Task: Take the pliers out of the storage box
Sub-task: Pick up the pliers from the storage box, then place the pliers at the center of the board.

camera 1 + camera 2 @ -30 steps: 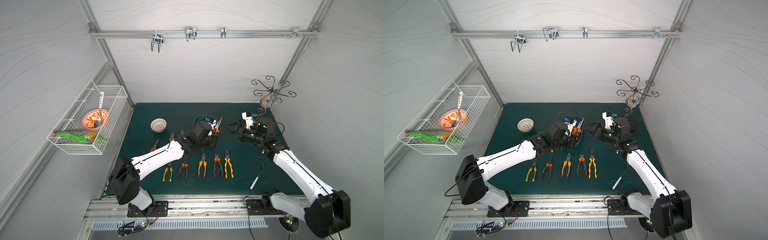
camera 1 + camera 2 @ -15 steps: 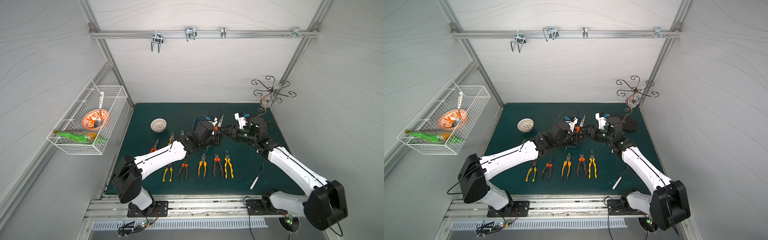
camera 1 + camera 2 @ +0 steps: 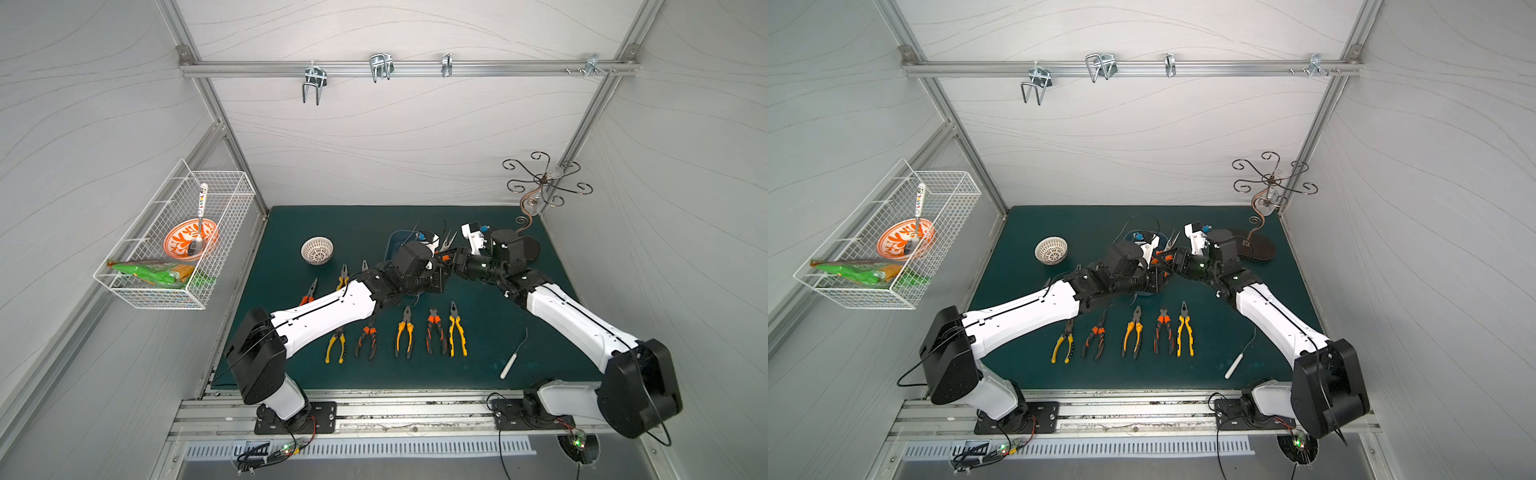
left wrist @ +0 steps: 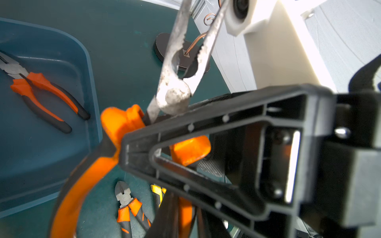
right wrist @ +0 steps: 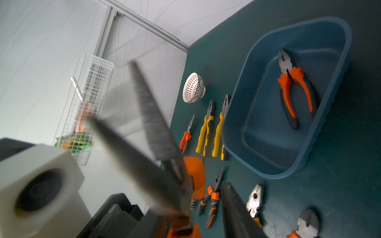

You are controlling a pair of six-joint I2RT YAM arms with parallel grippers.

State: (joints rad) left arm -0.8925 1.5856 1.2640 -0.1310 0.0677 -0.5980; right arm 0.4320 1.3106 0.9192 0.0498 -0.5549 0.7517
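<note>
Centre of a top view: the left gripper (image 3: 440, 272) is clamped on the orange handles of the needle-nose pliers (image 3: 448, 242), tips poking up at the right edge of the storage box (image 3: 394, 246). The right gripper (image 3: 456, 262) crowds those handles from the right, can't tell if it's gripping. One orange-handled pair (image 5: 292, 90) lies in the box.

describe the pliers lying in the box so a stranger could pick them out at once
Find the dark green mat, then the blue box sitting on it near the back. The pliers lie alone on the box floor and have orange-and-black handles; every other pair is outside the box.
</note>
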